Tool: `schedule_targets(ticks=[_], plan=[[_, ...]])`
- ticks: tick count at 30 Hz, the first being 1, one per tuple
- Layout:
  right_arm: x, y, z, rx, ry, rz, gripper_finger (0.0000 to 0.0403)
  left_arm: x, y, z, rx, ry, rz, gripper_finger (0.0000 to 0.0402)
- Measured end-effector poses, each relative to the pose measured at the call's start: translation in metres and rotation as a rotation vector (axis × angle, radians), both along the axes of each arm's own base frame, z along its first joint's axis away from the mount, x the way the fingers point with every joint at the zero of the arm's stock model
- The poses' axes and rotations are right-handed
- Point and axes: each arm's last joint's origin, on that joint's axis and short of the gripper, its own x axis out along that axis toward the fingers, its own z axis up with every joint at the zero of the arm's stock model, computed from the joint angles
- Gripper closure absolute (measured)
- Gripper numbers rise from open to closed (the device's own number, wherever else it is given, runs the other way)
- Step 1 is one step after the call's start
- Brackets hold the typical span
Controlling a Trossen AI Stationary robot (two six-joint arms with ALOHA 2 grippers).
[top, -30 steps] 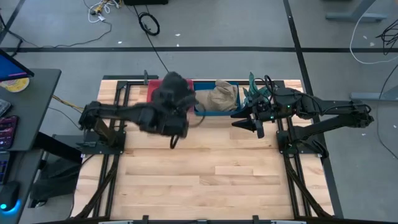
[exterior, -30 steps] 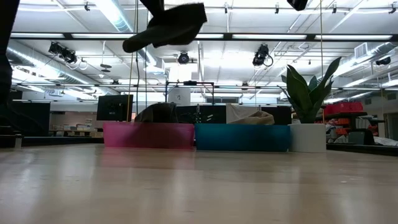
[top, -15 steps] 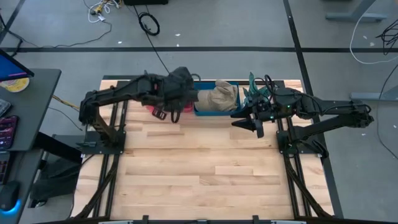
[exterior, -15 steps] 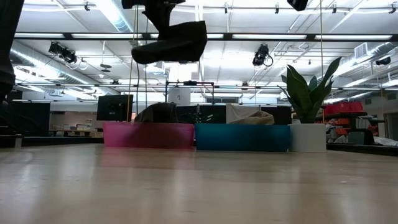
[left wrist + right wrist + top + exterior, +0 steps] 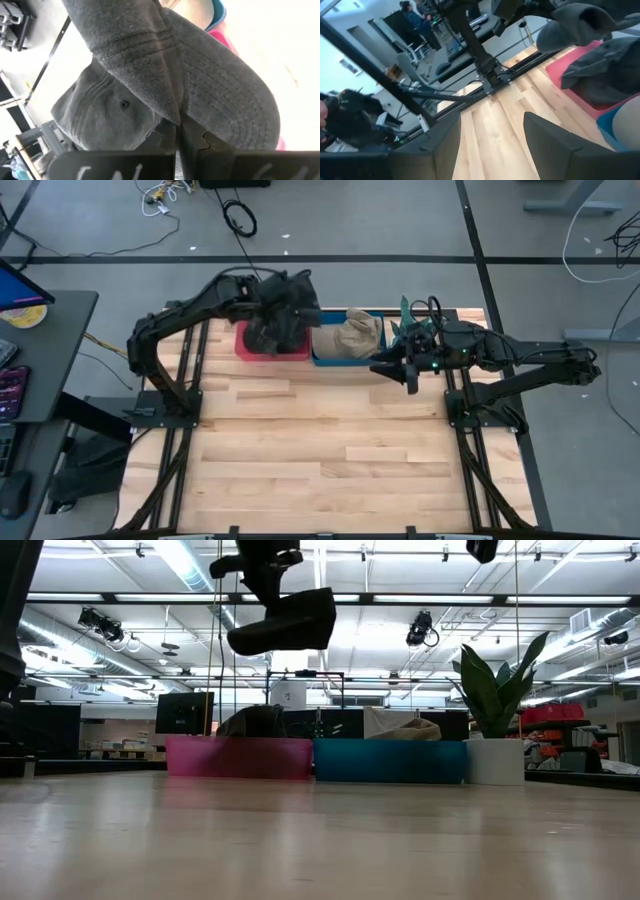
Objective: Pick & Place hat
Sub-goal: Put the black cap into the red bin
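Upper centre of the high view: left gripper (image 5: 268,330) is clamped on one dark grey hat (image 5: 290,305), held in the air over the pink bin (image 5: 243,343). Left wrist view confirms it: both fingers (image 5: 165,142) pinched together on the brim of the hat (image 5: 165,75), fabric draped over them. Low view has that hat (image 5: 285,625) hanging at upper centre, well above the pink bin (image 5: 240,757), not touching it. Bin count: two, side by side at the table's far edge, pink on the left, blue bin (image 5: 335,358) on the right. Pink bin already holds more dark cloth, one heap (image 5: 255,721) visible above its rim; can't count items in it. Blue bin holds one tan hat (image 5: 352,335). One potted plant (image 5: 497,710) in a white pot sits just right of the blue bin. Right gripper (image 5: 409,380) waits right of centre, near the blue bin, fingers spread apart and holding nothing, per the right wrist view (image 5: 490,150). Two people (image 5: 415,22) at that view's upper left, beyond the table.
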Motion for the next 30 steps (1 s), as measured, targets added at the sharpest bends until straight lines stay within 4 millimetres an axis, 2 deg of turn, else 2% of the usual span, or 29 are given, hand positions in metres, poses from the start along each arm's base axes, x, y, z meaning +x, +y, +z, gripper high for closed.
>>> schedule_targets(ticks=[9,14,18,24,30], plan=[[0.0,-0.003,0.0,-0.007,-0.002,-0.115,0.0184,-0.014,0.033,-0.002,-0.012,0.032,-0.005,0.0401],[0.0,-0.005,0.0,-0.017,-0.003,-0.16,0.0184,-0.019,0.048,-0.027,-0.021,0.116,-0.01,0.0402],[0.0,-0.005,0.0,-0.027,-0.003,-0.168,0.0184,-0.02,0.051,-0.05,0.005,0.171,-0.046,0.0401],[0.0,-0.006,0.0,-0.084,0.001,-0.16,0.0184,-0.029,0.05,-0.069,-0.056,0.212,-0.036,0.0401],[0.0,-0.013,0.0,-0.117,0.009,-0.179,0.0184,-0.05,0.045,-0.065,-0.061,0.18,0.019,0.0401]])
